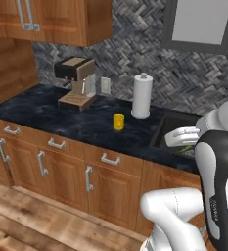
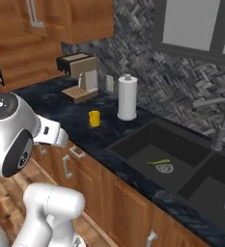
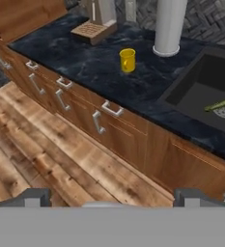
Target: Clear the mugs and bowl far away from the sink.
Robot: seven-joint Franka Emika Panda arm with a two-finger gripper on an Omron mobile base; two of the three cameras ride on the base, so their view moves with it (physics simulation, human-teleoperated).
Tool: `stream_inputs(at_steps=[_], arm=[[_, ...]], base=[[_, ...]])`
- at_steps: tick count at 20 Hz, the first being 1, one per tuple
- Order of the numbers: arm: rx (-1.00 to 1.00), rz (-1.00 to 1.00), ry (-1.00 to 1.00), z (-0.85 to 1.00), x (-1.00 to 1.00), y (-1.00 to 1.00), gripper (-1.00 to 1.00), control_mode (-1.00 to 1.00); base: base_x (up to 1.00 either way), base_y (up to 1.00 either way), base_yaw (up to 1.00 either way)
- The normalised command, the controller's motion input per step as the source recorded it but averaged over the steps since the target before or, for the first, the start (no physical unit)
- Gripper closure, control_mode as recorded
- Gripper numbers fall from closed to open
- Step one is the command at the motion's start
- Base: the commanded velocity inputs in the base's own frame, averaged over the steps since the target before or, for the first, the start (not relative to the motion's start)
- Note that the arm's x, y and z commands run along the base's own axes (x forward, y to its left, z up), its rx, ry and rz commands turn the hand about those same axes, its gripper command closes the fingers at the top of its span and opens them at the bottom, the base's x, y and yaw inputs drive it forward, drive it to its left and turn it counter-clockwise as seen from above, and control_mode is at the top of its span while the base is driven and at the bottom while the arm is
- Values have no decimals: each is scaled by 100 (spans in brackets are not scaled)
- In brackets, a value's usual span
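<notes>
No writing is readable anywhere. One plain yellow cylindrical mug (image 3: 127,60) stands on the dark marbled counter (image 3: 85,62), at ten o'clock from the black recessed sink (image 3: 205,96). The gripper (image 3: 111,195) hangs released, fingertips wide apart, holding nothing.

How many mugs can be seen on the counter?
1. The yellow mug stands on the dark counter, left of the paper-towel roll and the sink. Others may be hidden.

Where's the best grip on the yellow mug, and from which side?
Take the yellow mug by its rim wall from above, one finger inside and one outside. It stands upright on the counter with its mouth open and clear space around it. Its handle seems to face the counter's front edge, so pinch the wall on the opposite side. The gripper is open, well back from the counter.
</notes>
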Motion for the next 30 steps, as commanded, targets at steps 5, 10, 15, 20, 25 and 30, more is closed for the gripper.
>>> stream_inputs(at_steps=[5, 10, 15, 20, 25, 30], arm=[[0, 0, 0, 0, 0, 0, -100, 100], [0, 0, 0, 0, 0, 0, -100, 100], [0, 0, 0, 0, 0, 0, -100, 100], [0, 0, 0, 0, 0, 0, -100, 100], [0, 0, 0, 0, 0, 0, -100, 100], [0, 0, 0, 0, 0, 0, -100, 100]], base=[[57, 21, -21], [64, 40, -21], [50, 7, -14], [60, 11, -17], [65, 31, -20], [46, 20, -19]])
